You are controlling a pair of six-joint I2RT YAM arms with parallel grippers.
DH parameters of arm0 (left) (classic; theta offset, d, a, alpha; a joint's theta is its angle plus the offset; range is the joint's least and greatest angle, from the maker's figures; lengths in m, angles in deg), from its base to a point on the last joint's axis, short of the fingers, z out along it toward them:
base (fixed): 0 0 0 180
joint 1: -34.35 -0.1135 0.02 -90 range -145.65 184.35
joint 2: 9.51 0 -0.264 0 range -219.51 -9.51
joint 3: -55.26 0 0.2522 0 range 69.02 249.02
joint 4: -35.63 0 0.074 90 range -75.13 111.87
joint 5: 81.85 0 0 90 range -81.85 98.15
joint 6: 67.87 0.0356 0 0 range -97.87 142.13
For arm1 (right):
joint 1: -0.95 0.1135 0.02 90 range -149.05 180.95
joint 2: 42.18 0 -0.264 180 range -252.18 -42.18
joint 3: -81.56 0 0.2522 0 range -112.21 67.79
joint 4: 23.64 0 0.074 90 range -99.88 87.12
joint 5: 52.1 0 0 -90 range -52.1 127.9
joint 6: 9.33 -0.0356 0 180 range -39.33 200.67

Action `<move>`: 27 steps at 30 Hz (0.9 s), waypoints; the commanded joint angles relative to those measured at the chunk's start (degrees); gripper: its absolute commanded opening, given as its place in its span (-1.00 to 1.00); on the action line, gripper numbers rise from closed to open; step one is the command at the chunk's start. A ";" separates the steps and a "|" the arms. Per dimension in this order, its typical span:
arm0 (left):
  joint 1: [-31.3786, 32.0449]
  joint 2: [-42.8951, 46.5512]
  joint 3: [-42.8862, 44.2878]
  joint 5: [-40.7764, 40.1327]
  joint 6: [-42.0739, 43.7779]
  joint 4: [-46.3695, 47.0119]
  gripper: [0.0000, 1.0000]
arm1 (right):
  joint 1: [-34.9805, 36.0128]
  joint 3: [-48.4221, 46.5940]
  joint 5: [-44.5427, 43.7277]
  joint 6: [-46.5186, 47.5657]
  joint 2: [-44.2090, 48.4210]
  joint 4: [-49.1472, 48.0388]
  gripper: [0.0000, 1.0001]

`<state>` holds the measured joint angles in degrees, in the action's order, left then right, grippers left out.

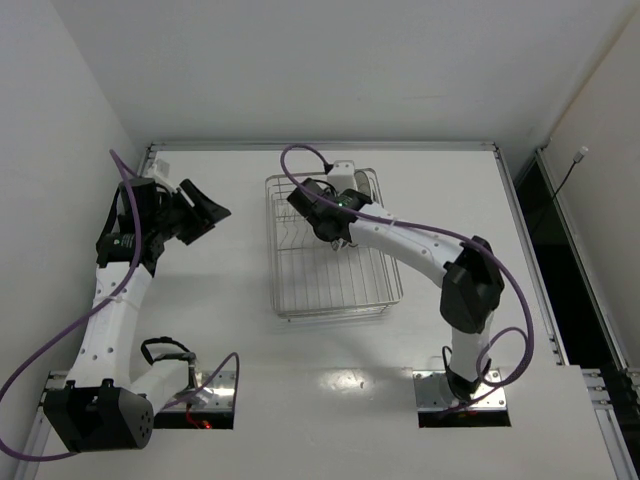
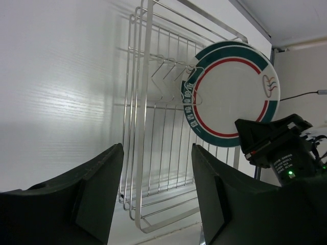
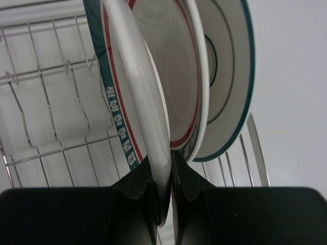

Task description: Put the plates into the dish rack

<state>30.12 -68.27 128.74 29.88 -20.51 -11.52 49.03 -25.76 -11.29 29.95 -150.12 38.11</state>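
The silver wire dish rack (image 1: pixel 330 262) stands mid-table and also shows in the left wrist view (image 2: pixel 153 127). My right gripper (image 1: pixel 335 218) is over the rack's far half. In the right wrist view it (image 3: pixel 162 161) is shut on the lower rim of an upright white plate with a teal-and-red rim band (image 3: pixel 135 87). That plate shows face-on in the left wrist view (image 2: pixel 232 94), among the tines. Behind it stand a second red-banded plate (image 3: pixel 176 66) and a white plate with a teal edge (image 3: pixel 230 76). The small dark teal plate is not visible. My left gripper (image 1: pixel 207 213) is open and empty, left of the rack (image 2: pixel 157 148).
White walls close in the table on the left and at the back. A raised rail runs along the table's far edge (image 1: pixel 320 147). Purple cables loop over both arms, one above the rack (image 1: pixel 300 150).
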 commanded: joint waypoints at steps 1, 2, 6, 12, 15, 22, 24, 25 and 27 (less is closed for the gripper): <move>-0.69 0.75 -0.49 0.85 0.44 0.43 0.06 | -0.96 -2.32 0.67 0.36 -1.30 -1.59 -1.00; -0.69 0.75 -1.09 0.85 0.44 0.43 0.06 | -0.96 -2.85 1.28 0.36 -2.44 -1.06 -1.00; -0.69 0.75 -1.10 1.47 0.44 0.43 0.06 | -2.10 -4.18 2.51 -0.96 -3.24 1.66 -0.86; -0.69 1.28 -1.63 1.47 0.97 -0.10 0.06 | -3.25 -3.56 7.70 2.02 -1.83 -1.05 -0.77; -0.69 1.28 -2.24 1.47 0.97 0.60 0.06 | -3.25 -4.87 8.32 3.86 -0.43 -1.05 -0.58; -0.69 0.75 -2.24 2.52 -0.17 1.75 0.06 | -2.64 -12.95 6.31 13.36 1.77 2.10 -0.33; -0.69 0.75 -2.24 2.52 -0.17 2.27 0.06 | -2.63 -16.56 3.42 14.59 1.77 6.14 -0.33; -0.69 0.75 -2.24 2.52 -0.17 2.27 0.06 | -2.63 -17.26 1.57 14.60 2.29 7.46 -0.33; -0.69 0.23 -2.24 1.99 -0.17 2.27 0.06 | -2.63 -17.89 -5.37 10.05 3.61 12.03 0.01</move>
<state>30.12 -68.18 126.36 31.28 -20.37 -11.17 46.10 -40.61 -7.45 40.53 -150.93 43.14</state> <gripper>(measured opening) 0.526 0.440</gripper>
